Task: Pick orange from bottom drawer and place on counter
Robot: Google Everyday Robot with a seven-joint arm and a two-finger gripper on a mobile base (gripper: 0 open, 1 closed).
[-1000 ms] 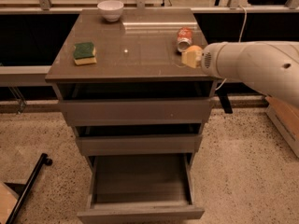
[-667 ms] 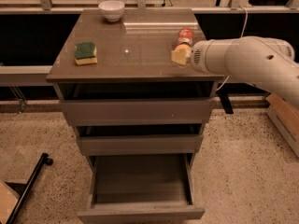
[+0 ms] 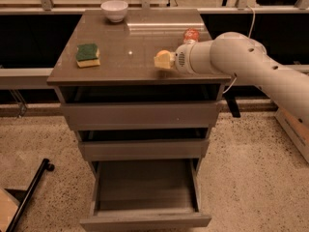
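Note:
My gripper (image 3: 163, 61) hangs low over the counter (image 3: 130, 40), right of its middle, at the end of the white arm that reaches in from the right. It is opening around the orange (image 3: 163, 53), a small orange ball that shows between the pale yellow fingers (image 3: 159, 62). I cannot tell if the orange touches the counter. The bottom drawer (image 3: 145, 190) is pulled wide open below, and nothing shows on its grey inside.
A green and yellow sponge (image 3: 88, 55) lies on the counter's left side. A white bowl (image 3: 114, 9) stands at the back left. A red-orange soda can (image 3: 191, 35) lies on its side just behind the arm. The two upper drawers (image 3: 140, 115) are slightly open. A black bar (image 3: 29, 192) lies on the floor at left.
The arm has swung left across the counter, carrying the orange from beside the soda can towards the counter's middle. Nothing else has moved.

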